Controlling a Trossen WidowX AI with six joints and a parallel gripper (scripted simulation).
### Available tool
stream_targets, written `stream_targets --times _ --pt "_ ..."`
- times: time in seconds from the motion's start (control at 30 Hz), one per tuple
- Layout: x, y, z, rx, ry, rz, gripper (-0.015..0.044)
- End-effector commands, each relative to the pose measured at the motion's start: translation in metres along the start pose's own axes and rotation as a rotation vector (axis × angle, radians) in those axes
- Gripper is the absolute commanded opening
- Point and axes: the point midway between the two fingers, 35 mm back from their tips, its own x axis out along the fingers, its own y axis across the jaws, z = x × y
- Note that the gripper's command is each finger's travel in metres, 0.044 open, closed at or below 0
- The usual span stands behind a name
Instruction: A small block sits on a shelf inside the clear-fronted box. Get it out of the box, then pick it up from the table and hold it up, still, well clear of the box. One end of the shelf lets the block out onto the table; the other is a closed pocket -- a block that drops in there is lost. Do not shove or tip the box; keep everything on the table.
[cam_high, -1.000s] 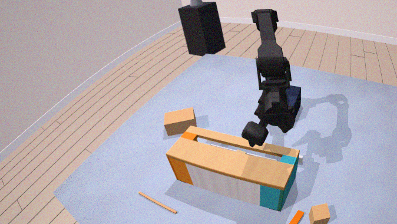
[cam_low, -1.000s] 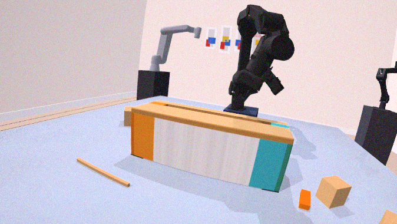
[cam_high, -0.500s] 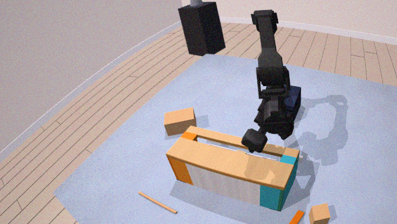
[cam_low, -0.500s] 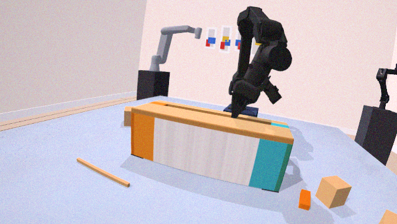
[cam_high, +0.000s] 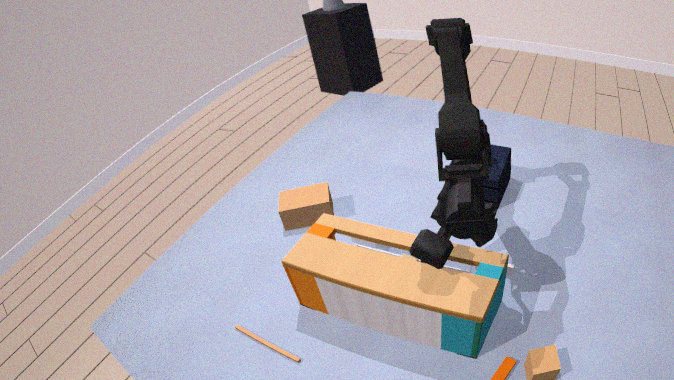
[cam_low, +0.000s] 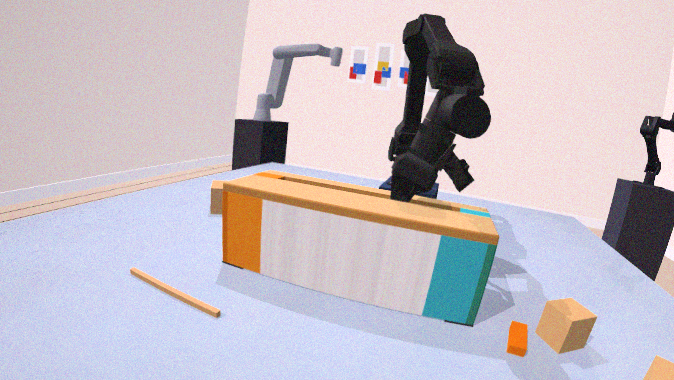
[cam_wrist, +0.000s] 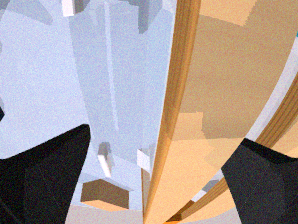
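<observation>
Gripper (cam_high: 431, 248) over box (cam_high: 390, 272) slot, jaws apart, empty; block unseen, likely small, rigid, light; grasp opposite flat faces

1 box (cam_low: 350, 250), 3 tan cubes (cam_low: 565, 325), 1 orange blk (cam_low: 517, 338), 1 stick (cam_low: 175, 292), 3 arms (cam_low: 435, 100).

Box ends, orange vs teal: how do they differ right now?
The orange end lies far from the open tool; the teal end lies nearer it. A thin wooden stick lies on the table off the orange end; a small orange block and tan cube lie off the teal end. Both are coloured bands flanking the pale front.
</observation>
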Motion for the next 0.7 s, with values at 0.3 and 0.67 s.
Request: stream_targets --times 0.3,0.67 --pt "0.011 0.002 0.003 -0.001 0.001 0.003 0.0400" --pt "0.020 0.002 -0.020 -0.002 0.004 0.004 0.0400"
